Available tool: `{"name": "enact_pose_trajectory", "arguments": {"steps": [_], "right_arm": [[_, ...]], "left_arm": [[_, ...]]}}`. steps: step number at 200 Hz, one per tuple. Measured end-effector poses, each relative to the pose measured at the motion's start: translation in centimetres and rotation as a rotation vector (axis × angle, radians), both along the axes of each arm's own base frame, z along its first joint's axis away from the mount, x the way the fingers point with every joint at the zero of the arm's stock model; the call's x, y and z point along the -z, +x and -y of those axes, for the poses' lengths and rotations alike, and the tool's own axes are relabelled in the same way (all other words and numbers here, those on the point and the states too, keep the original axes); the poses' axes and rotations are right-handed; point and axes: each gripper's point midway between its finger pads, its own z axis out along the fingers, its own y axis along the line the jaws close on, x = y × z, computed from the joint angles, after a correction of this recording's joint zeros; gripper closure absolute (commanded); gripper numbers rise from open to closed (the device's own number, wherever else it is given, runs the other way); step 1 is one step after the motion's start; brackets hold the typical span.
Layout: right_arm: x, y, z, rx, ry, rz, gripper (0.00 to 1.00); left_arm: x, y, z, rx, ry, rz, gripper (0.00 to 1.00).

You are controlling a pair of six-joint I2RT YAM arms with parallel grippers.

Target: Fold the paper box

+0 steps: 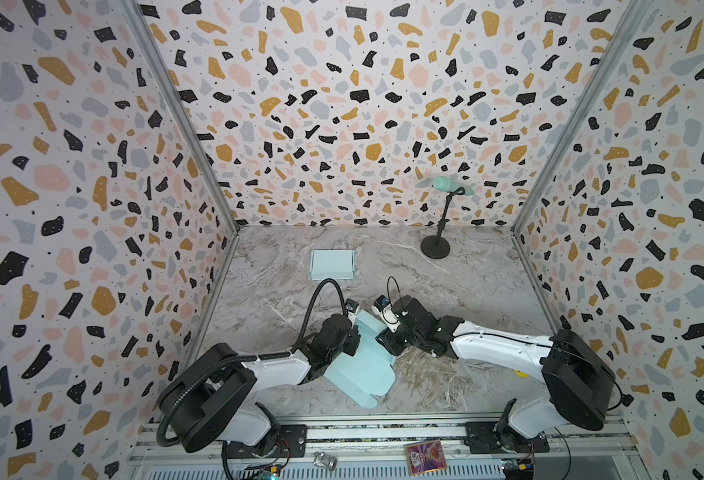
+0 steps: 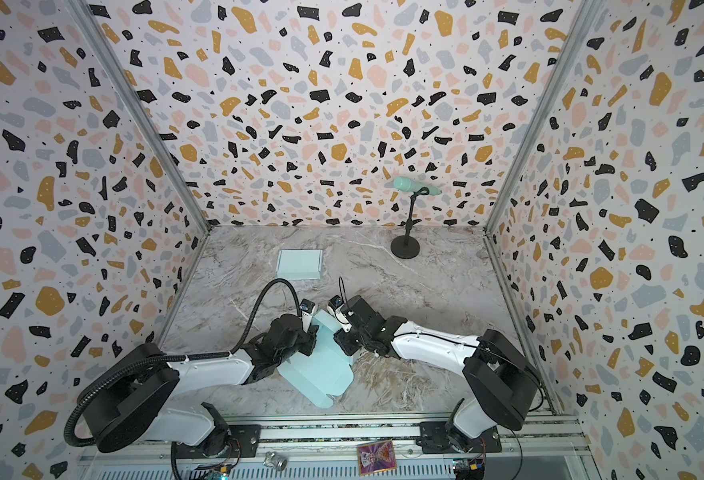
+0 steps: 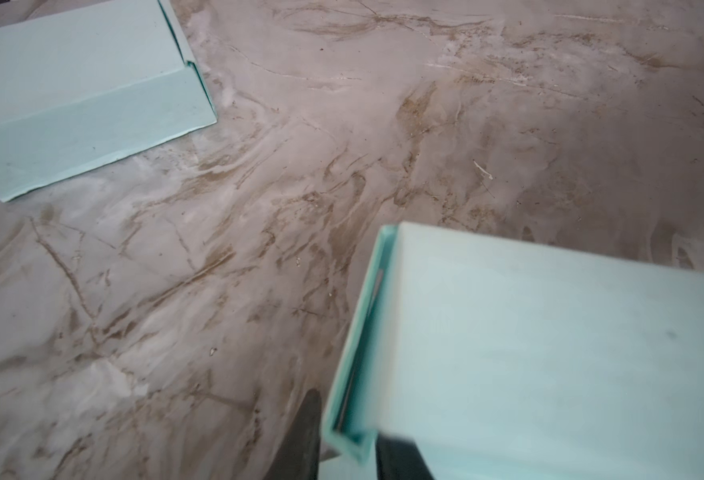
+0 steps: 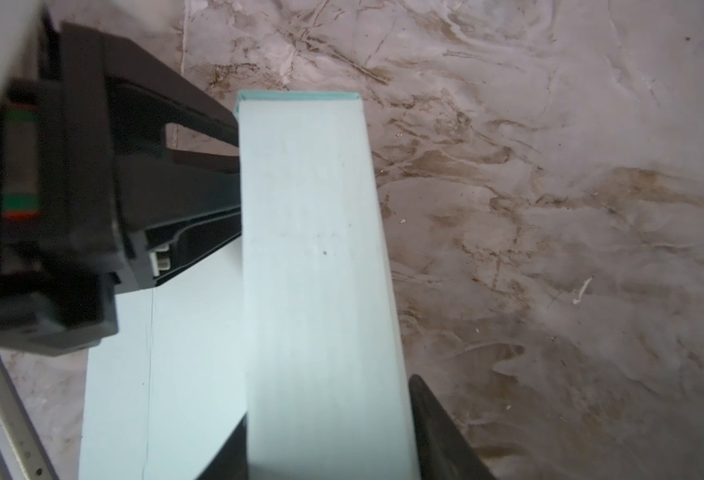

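- Right gripper sits closest in its wrist view: one dark finger on each side of the raised wall, both flush against it, so it is pinching that wall.
- Left gripper straddles the end of the same wall, with a finger either side of the doubled layers. Cannot tell whether it is pressing or just around it.
- In both top views the two grippers meet head-on at lower centre of the frame, over the wall end of the sheet.
- Paper box lies on the table at lower centre, between the two arms. The wall stands up at the grippers, and the rest is flat and runs toward the bottom edge.
- Progress, my read: early to middle. One long wall is up and doubled over.
- Left to do, judging by the flat parts: the wide panels and the small tabs at the near end are unfolded, the other walls are not raised, and the lid is not closed.
- Finished box is closed, left of centre farther up the table, well apart. It looks like the target shape.
- Mint cylinder on a black stand is at the back right, well apart from the work.
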Motion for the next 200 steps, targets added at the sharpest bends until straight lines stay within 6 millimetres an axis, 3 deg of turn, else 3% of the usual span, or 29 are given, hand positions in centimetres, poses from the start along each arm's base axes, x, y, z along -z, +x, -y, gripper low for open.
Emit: {"name": "enact_pose_trajectory", "arguments": {"steps": [43,88,124,163,200], "right_arm": [[-0.6,1.0,0.4,0.049,0.01,0.0,0.5],[-0.3,2.1,1.1,0.096,0.019,-0.019,0.5],[-0.3,2.9,1.6,0.122,0.044,-0.044,0.5],[-0.5,4.0,2.1,0.146,0.107,-0.067,0.5],[0.5,4.4,3.2,0.171,0.157,-0.112,0.51]], "left_arm": [[0.2,-0.6,-0.4,0.001,-0.009,-0.004,0.67],[-1.6,-1.3,-0.8,-0.03,-0.083,-0.014,0.61],[-1.8,-2.5,-1.4,-0.089,-0.144,-0.109,0.57],[-3.0,-4.0,-2.8,-0.167,-0.214,-0.171,0.39],[-4.3,-4.7,-3.1,-0.2,-0.271,-0.212,0.21]]}}
